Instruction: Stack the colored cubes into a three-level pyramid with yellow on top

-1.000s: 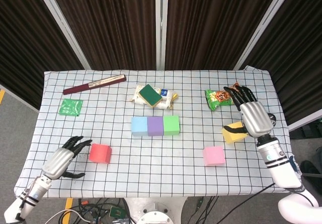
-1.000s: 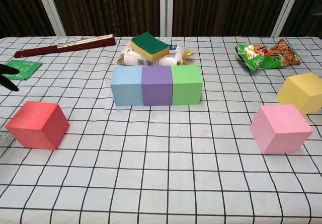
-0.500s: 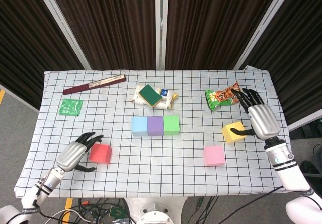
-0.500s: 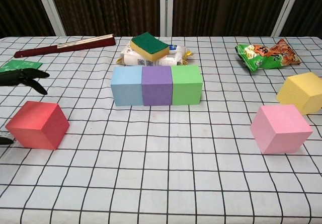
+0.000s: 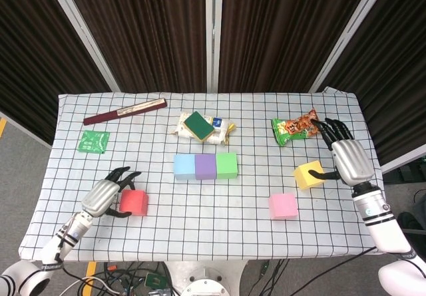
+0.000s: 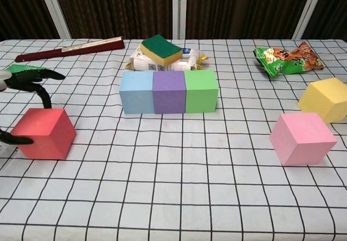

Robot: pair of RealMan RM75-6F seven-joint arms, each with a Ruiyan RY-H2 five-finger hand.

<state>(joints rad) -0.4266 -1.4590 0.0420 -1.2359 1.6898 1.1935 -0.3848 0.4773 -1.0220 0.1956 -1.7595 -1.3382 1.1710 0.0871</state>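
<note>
A light-blue cube (image 5: 184, 166), a purple cube (image 5: 205, 166) and a green cube (image 5: 227, 165) stand in a row mid-table. The red cube (image 5: 134, 202) lies at the front left. My left hand (image 5: 106, 195) is right beside it with fingers spread around its left side (image 6: 30, 81), thumb near its front, not closed on it. The pink cube (image 5: 282, 205) sits front right. The yellow cube (image 5: 308, 174) lies farther right, with my right hand (image 5: 347, 157) open high above the table. In the chest view the right hand is out of frame.
At the back lie a dark red folded fan (image 5: 124, 112), a green packet (image 5: 93, 141), a green-and-yellow sponge (image 5: 200, 125) on wrapped snacks, and a snack bag (image 5: 293, 128). The checked tablecloth (image 5: 213, 243) ends close behind both hands.
My left hand has moved right until its fingers flank the red cube. My right hand has shifted a little right, still hiding part of the yellow cube in the head view.
</note>
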